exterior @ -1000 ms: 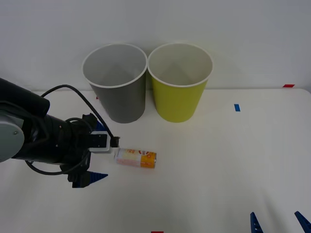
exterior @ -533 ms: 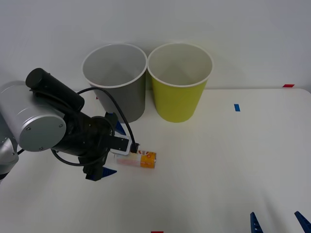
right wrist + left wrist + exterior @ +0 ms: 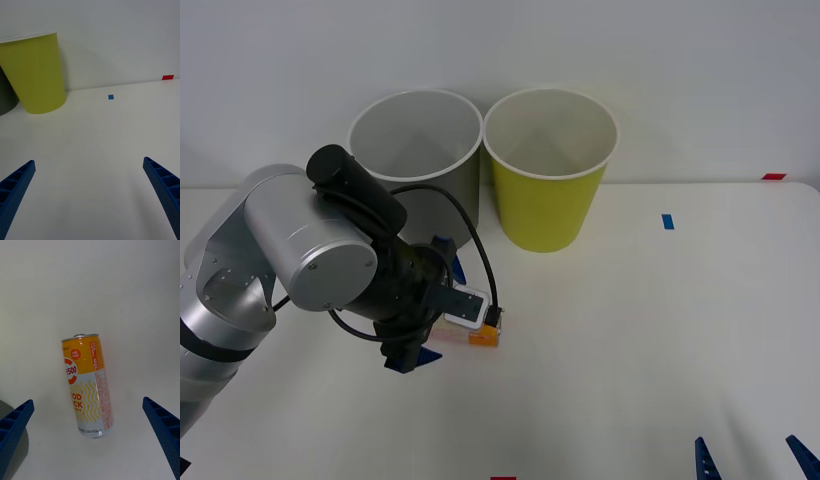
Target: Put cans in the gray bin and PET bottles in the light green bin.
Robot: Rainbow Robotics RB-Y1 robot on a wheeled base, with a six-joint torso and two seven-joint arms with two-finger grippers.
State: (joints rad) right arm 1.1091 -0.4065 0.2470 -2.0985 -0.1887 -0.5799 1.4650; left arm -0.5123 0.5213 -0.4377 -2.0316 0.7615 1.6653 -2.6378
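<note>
Left gripper (image 3: 430,312) hanging wide open right over the can (image 3: 88,385), nothing grabbed.

Biggest stuff first: the white table (image 3: 630,340) is under everything, and past the left gripper at the back edge stand the gray bin (image 3: 420,170) and the light green bin (image 3: 550,170), side by side, rims nearly touching, both upright; the gray one is the nearer of the two to this gripper. Then the can, lying on its side on the table, orange end poking out just beyond the wrist in the front view. From the left wrist camera it sits between the two blue fingers (image 3: 13,427), touching neither. Right gripper (image 3: 90,195) is well off to the other side, low over bare table, fingers spread wide too and holding nothing.
</note>
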